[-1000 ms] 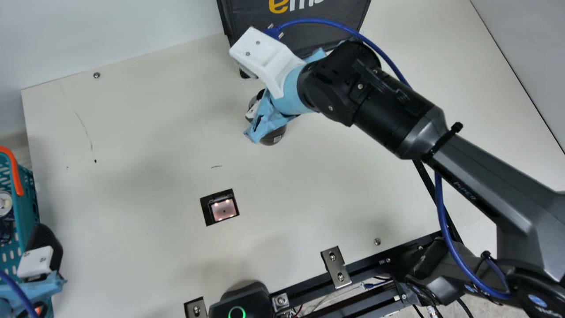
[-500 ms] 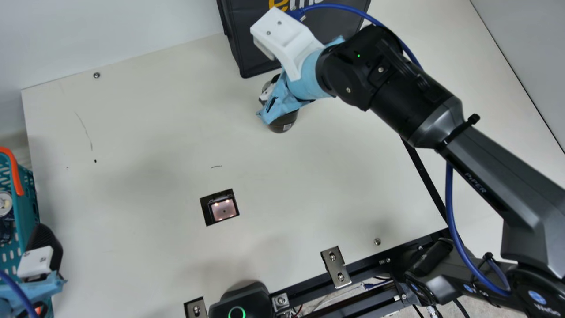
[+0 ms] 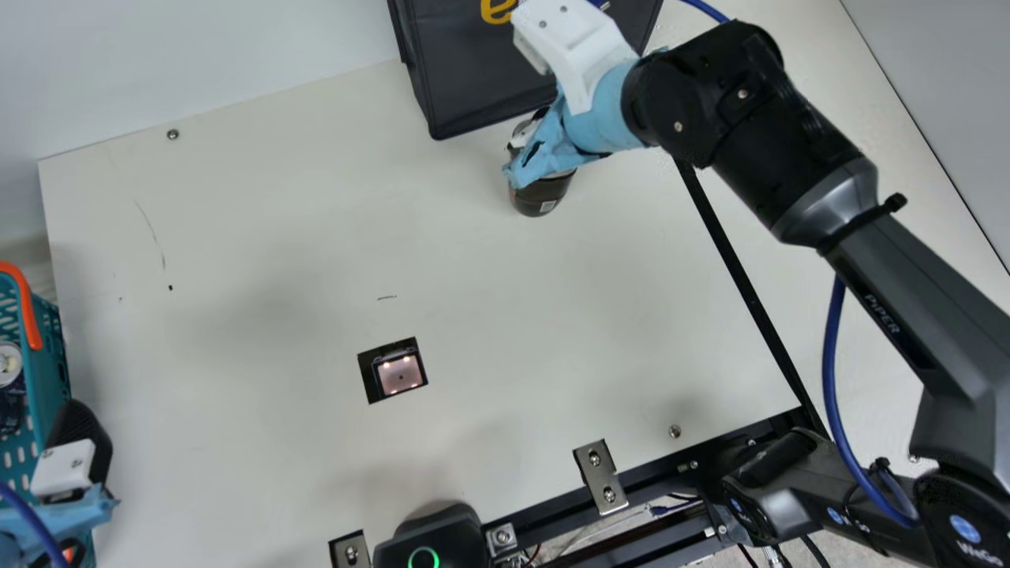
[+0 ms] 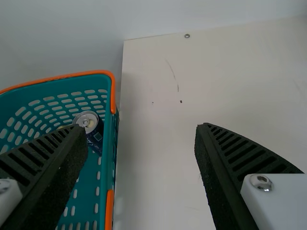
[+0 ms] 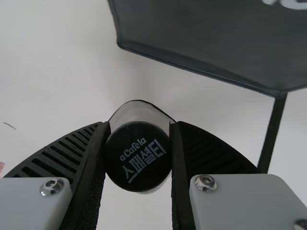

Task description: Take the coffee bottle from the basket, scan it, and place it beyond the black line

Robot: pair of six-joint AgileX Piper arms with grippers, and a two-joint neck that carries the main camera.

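Right tool grips one coffee bottle near one bag

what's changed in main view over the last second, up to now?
Coffee bottle and right end effector moved together up and to the right in the main view, toward the black line. Bottle remains gripped; nothing visibly let go. Unchanged: left end effector, basket, lit scanner window, black bag.
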